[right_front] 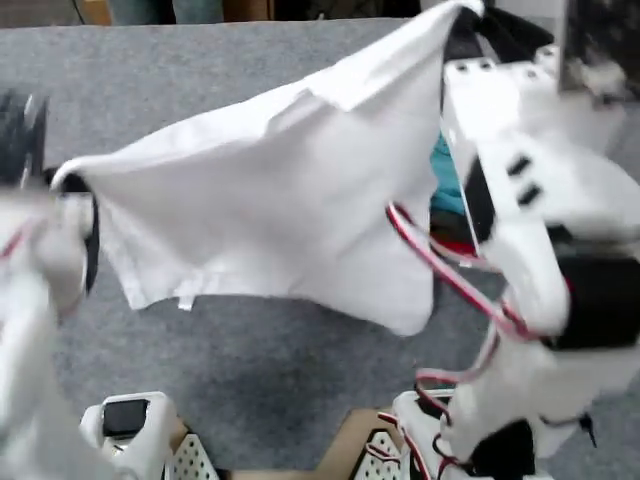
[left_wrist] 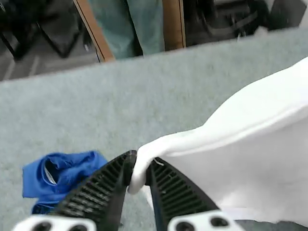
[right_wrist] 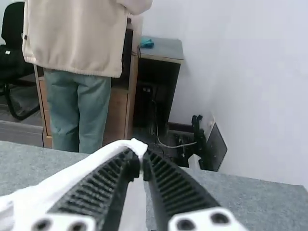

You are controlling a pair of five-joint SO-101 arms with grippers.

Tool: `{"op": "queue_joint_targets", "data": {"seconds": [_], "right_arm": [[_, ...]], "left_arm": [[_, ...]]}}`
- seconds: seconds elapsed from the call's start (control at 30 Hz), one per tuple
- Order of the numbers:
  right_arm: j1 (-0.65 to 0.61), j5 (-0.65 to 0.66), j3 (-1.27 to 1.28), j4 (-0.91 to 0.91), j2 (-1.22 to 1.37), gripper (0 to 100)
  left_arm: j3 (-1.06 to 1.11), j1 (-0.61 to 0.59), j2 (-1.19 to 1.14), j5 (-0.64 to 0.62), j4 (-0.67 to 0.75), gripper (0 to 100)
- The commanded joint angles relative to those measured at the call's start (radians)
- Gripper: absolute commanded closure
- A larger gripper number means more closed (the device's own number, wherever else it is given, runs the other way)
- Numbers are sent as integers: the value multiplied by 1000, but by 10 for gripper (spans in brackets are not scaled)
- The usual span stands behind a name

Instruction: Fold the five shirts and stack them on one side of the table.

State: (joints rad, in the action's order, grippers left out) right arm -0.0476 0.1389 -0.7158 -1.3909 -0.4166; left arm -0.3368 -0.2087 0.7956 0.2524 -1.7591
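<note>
The left gripper (left_wrist: pixel 140 162) is clamped on one corner of the white shirt (right_front: pixel 270 200), well above the left side of the table (right_front: pixel 250 350). The right gripper (right_wrist: pixel 140 158) is clamped on the opposite corner and is raised high near the far right edge. The shirt hangs spread between them. A blue shirt (left_wrist: pixel 57 178) lies crumpled on the table just beside the left gripper. Bare grey surface shows below the white shirt's lower edge, toward the near side.

surface: grey table (right_front: pixel 250 380) | lying on it: crumpled blue shirt (left_wrist: pixel 57 178)
</note>
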Motion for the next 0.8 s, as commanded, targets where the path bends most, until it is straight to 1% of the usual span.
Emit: {"op": "queue_joint_targets", "data": {"seconds": [0.0,0.1,0.2,0.3,0.43,0.5,0.57,0.63,0.7,0.77], "right_arm": [[-11,6,-110,-78,-70,985],[-11,6,-202,-120,-110,985],[-9,6,-280,-123,-128,985],[-9,6,-302,-120,-113,985],[-9,6,-298,-91,-12,985],[-25,6,-277,-61,68,985],[-74,6,-240,-35,154,985],[-110,8,-202,-5,246,985],[-135,8,-177,66,344,985],[-140,0,-156,163,453,985]], "left_arm": [[42,-4,144,14,0,971],[104,-5,253,8,-2,972],[162,-5,364,0,-2,972],[206,-31,427,-17,-2,972],[249,-76,410,-12,3,971],[305,-76,370,-12,48,971],[383,-76,322,-12,149,971],[492,-81,262,-11,299,971],[645,-82,181,32,539,970],[792,-82,68,72,835,970]]}}
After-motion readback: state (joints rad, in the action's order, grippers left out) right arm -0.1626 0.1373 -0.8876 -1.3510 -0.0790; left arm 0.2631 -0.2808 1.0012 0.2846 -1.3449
